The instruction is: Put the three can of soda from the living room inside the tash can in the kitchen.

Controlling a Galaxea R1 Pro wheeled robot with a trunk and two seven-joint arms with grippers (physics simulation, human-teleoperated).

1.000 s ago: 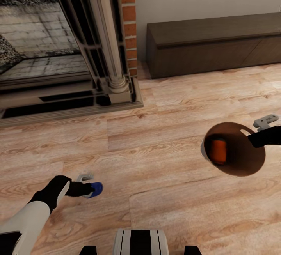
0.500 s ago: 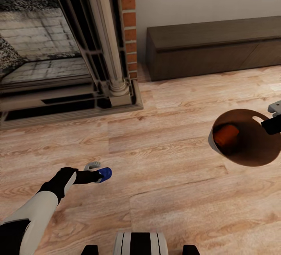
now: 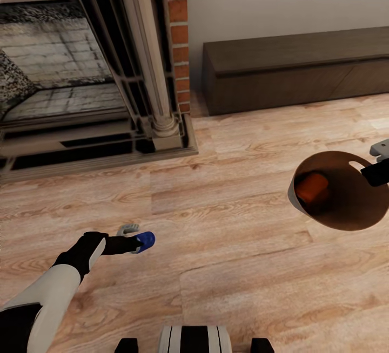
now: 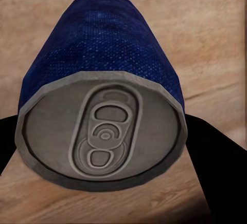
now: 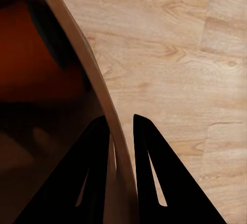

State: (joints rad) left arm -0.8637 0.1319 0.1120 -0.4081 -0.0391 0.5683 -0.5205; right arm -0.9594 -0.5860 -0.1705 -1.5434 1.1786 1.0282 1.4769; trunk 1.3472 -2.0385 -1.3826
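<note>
The left fingers (image 3: pixel 135 238) grip the dark blue soda can (image 3: pixel 145 241) low over the wood floor (image 3: pixel 227 266) in the head view, and the right fingers (image 3: pixel 378 167) pinch the rim of the trash can (image 3: pixel 340 202), held tilted with the orange soda can (image 3: pixel 312 188) lying inside. Compared with a second ago the bin has swung further right and the blue can sits higher and nearer the middle; over the last half second almost nothing moves, so the carry looks settled. By my judgement one can is binned, one is in hand and a third is unaccounted for.

The left wrist view shows the blue can's grey top (image 4: pixel 103 129) close up, dark fingers at both sides.

The right wrist view shows two dark fingers (image 5: pixel 95 172) narrowly closed across the bin wall (image 5: pixel 77 44).

Ahead stand the brick fireplace (image 3: pixel 162 72) and the long dark cabinet (image 3: pixel 297 69), both blocking a forward drive.
</note>
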